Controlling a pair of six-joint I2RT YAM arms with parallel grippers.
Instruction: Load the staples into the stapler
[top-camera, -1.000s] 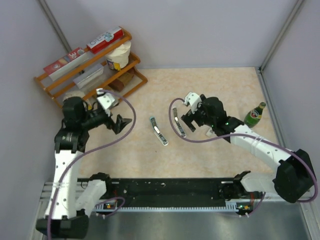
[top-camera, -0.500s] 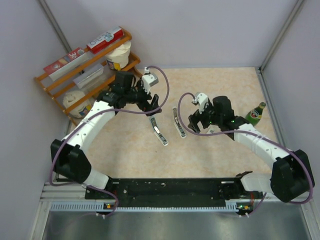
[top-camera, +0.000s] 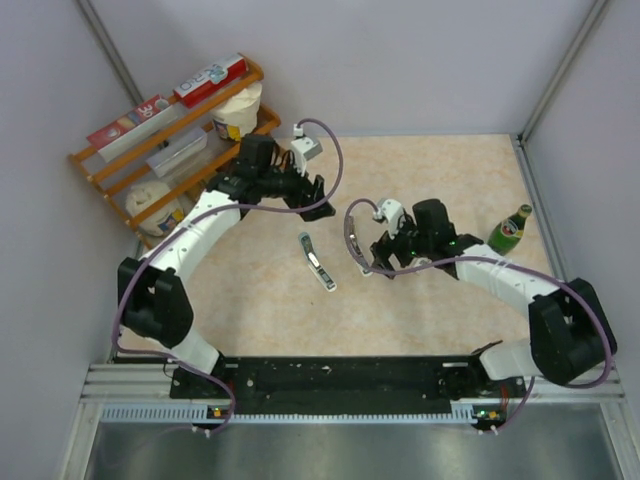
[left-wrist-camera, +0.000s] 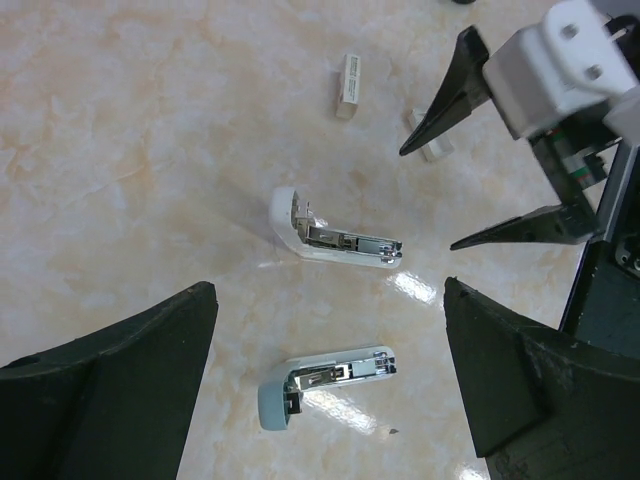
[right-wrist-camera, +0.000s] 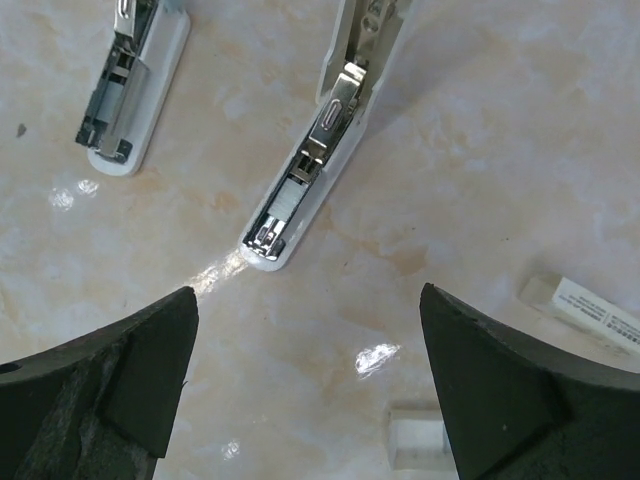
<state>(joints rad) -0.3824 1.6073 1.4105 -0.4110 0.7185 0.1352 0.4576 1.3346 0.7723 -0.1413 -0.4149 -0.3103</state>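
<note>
The staples (right-wrist-camera: 588, 312) lay on the bench (right-wrist-camera: 480, 150) beside the stapler (right-wrist-camera: 310, 170), long axis slanted across its length; the right gripper (right-wrist-camera: 307, 295), jaws apart, hovered nearer; the left gripper (left-wrist-camera: 330, 288) also gaped, farther off.

Left stapler (top-camera: 316, 262) beside right stapler (top-camera: 354, 245); bottle (top-camera: 510, 228) far right.
</note>
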